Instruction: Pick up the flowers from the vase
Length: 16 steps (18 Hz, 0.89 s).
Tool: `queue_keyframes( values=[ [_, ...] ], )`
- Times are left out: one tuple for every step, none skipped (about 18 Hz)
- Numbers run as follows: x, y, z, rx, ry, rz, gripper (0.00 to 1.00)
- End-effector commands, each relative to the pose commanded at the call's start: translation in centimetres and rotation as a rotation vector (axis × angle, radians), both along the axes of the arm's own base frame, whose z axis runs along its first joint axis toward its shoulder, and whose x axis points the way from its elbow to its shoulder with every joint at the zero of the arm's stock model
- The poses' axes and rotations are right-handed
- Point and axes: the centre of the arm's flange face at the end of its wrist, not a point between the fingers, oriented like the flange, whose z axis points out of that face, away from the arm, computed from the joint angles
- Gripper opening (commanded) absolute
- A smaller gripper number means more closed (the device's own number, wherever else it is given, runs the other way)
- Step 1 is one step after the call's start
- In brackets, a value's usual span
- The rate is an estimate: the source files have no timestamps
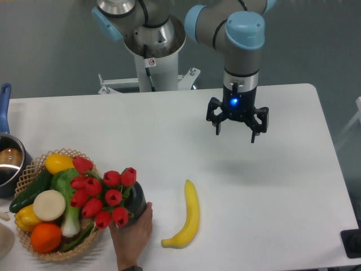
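Observation:
The flowers [101,192], a bunch of red tulip buds, stand in the vase [135,206], a short dark cylinder near the table's front left. A person's hand [132,234] grips the vase from below. The buds lean left over the basket's rim. My gripper [235,127] hangs above the table's back middle, far to the right of the flowers, open with nothing between its fingers.
A wicker basket [34,166] of vegetables and fruit sits at the front left. A yellow banana [188,215] lies to the right of the vase. A steel pot [8,164] with a blue handle stands at the left edge.

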Motion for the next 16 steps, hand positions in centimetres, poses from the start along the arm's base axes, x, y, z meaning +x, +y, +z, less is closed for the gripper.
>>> queue_keyframes(
  values=[
    [0.4,0.5,0.4,0.037,-0.011,-0.017,1.00],
    [1.2,1.6,0.6,0.060,-0.020,-0.048,1.00],
    [2.3,2.9,0.6,0.078,-0.031,-0.080,1.00],
    [3.2,3.8,0.5,0.093,-0.045,-0.108,1.00],
    [4.1,4.6,0.5,0.104,-0.054,-0.129,1.00],
    [4.9,5.3,0.4,0.107,-0.060,-0.148,1.00],
    [5.9,6.2,0.4,0.121,-0.071,-0.173,1.00],
    [6.9,7.2,0.6,0.149,-0.086,-0.207,1.00],
    [7.7,7.9,0.5,0.181,-0.114,-0.226,1.00],
    [8.2,8.4,0.3,0.214,-0.149,-0.228,1.00],
    [8.5,8.7,0.4,0.247,-0.176,-0.226,1.00],
    [8.8,9.0,0.6,0.274,-0.200,-0.233,1.00],
    [8.9,9.3,0.8,0.299,-0.214,-0.244,1.00],
    [8.9,9.6,0.6,0.323,-0.231,-0.255,1.00],
    [9.0,10.2,0.6,0.344,-0.238,-0.270,1.00],
    [9.0,10.7,0.5,0.353,-0.238,-0.279,1.00]
  ],
)
